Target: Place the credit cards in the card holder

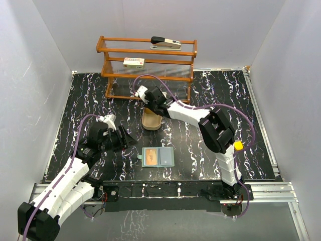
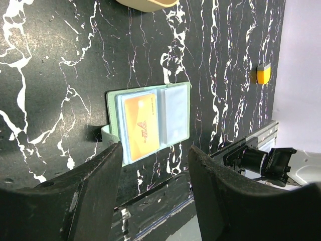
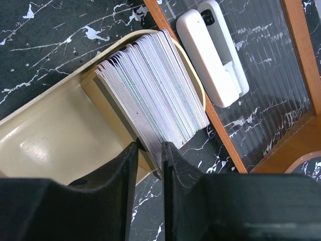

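Observation:
The sage-green card holder [image 1: 158, 157] [image 2: 150, 123] lies open and flat on the black marbled table. An orange credit card [image 2: 142, 125] sits in its left clear pocket. The right pocket looks empty. A thick stack of credit cards [image 3: 155, 85] stands on edge in the tan oval tray [image 3: 50, 140] [image 1: 151, 122]. My right gripper [image 3: 149, 148] [image 1: 148, 103] reaches down into the tray. Its narrow jaws are pinched on a few cards at the stack's near end. My left gripper [image 2: 154, 150] [image 1: 131, 142] hovers open and empty, just left of the card holder.
A wooden rack [image 1: 148, 65] stands at the back with a stapler [image 1: 165, 42] on top and a white box [image 1: 133, 62] on its middle shelf. A white device [image 3: 213, 50] lies on the rack beside the tray. A yellow object lies on the table by the right arm.

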{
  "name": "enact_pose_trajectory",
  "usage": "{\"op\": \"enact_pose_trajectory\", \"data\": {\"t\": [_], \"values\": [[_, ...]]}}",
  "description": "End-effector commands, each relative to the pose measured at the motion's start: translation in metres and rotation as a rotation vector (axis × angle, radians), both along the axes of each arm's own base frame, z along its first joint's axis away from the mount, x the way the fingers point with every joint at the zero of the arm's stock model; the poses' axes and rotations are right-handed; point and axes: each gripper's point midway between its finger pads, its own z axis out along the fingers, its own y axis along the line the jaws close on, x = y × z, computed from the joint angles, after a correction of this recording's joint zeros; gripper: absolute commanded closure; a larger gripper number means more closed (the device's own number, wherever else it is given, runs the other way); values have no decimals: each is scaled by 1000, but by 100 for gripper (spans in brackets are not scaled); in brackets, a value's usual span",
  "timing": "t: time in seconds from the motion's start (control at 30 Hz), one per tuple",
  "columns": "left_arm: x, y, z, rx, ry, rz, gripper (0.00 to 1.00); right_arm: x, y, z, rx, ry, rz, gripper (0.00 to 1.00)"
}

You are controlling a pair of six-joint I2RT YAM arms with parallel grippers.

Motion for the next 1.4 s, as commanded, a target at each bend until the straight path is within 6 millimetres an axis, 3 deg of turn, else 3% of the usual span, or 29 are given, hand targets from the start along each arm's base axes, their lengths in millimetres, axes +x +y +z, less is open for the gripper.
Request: {"op": "enact_pose_trajectory", "data": {"t": [0.0, 0.07, 0.37, 0.73, 0.87, 1.0, 1.37], "values": [[-2, -4, 1, -17, -1, -18, 46, 21, -6, 69, 78, -146, -38, 96], [-1, -4, 3, -18, -4, -19, 46, 20, -5, 72, 85, -142, -29, 100], [-4, -3, 5, -16, -3, -19, 46, 5, -1, 76, 107, -95, 30, 100], [-6, -7, 6, -34, 14, -39, 51, -32, 7, 100, 296, -25, 67, 100], [-7, -6, 6, -24, 18, -43, 51, -42, 13, 93, 328, 8, 105, 100], [-8, -4, 6, -18, 14, -36, 50, -38, 13, 78, 290, 31, 108, 100], [-9, -3, 0, -12, 26, -31, 50, -44, 24, 65, 308, 80, 157, 100]]}}
